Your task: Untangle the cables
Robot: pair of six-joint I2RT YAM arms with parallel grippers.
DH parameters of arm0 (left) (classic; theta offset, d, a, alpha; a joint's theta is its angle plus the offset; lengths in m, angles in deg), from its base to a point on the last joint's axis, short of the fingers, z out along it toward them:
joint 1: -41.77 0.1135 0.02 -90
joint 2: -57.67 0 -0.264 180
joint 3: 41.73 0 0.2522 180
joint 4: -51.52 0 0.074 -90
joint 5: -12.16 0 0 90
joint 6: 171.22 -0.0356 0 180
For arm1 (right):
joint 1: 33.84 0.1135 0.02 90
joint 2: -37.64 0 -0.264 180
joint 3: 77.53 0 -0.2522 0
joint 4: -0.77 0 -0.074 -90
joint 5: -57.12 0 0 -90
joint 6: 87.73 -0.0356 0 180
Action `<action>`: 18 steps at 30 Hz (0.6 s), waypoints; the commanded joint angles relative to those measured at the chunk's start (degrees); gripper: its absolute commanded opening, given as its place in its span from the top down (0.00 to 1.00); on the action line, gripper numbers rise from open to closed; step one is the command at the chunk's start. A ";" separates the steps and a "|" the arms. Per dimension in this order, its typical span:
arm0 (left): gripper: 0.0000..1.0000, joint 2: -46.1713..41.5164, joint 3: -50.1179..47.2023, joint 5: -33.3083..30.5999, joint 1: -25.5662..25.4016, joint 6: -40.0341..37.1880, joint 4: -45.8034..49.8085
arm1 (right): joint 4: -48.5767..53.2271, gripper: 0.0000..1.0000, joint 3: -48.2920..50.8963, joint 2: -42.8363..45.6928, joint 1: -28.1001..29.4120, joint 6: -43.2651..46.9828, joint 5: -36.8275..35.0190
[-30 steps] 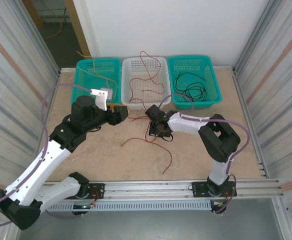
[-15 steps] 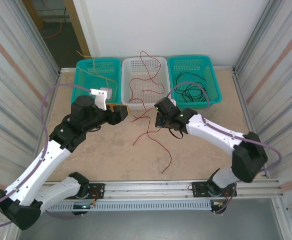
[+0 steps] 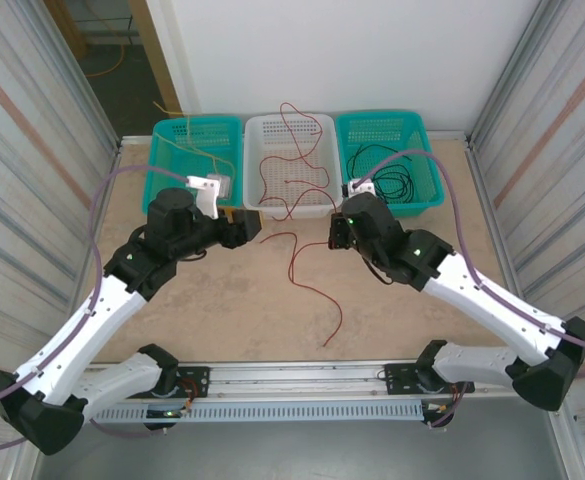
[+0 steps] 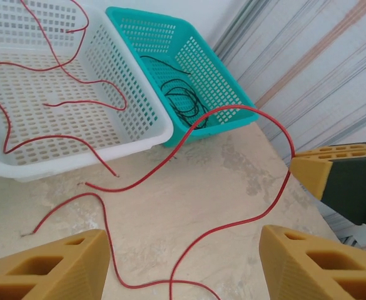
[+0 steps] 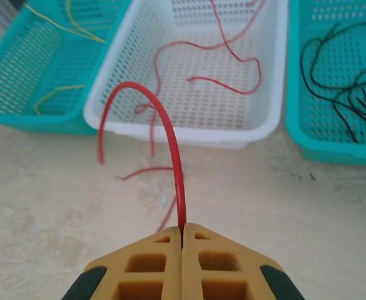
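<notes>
Red cable (image 5: pixel 178 187) pinched by right gripper (image 5: pixel 182 230), arching ahead; left gripper (image 4: pixel 184 250) spread, near its slack

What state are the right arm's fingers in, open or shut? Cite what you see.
Shut: in the right wrist view the yellow fingers meet, pinching a red cable.

text: none legible | labels: none | brands: none | numbers: none | signs: none | checked: top external, left wrist, right wrist
</notes>
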 commanded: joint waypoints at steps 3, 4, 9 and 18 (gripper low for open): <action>0.28 -0.11 1.04 4.92 0.37 1.33 -4.81 | -5.43 1.00 -3.50 2.61 -1.70 2.93 12.34; 0.26 -0.03 0.81 6.02 0.37 1.83 -5.88 | -5.32 1.00 -4.38 2.40 -1.80 2.65 13.72; 0.26 1.22 1.44 14.26 -0.32 0.61 -9.86 | -5.36 1.00 -8.14 1.82 -2.03 0.99 17.11; 0.27 4.64 4.90 14.64 -5.65 -6.27 -6.38 | -7.35 1.00 -11.85 2.53 -5.06 -3.40 26.01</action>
